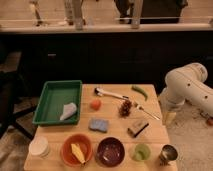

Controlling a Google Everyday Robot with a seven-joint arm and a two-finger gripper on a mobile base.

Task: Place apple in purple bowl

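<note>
The apple [95,104], small and orange-red, lies on the wooden table [155,135] near its middle, just right of the green tray. The purple bowl [110,151], dark and glossy, stands at the front edge, between the orange bowl and the light green cup. It looks empty. My gripper [170,118] hangs at the end of the white arm [187,87], just off the table's right edge. It is well right of the apple and holds nothing that I can see.
A green tray [57,100] with a pale cloth sits back left. A dark red grape cluster [125,107], fork [146,111], white-handled tool [110,93], green pepper [140,92], blue sponge [98,125] and brown block [137,128] lie mid-table. In front stand the orange bowl [77,149], green cup [141,152], metal cup [169,154] and white cup [39,146].
</note>
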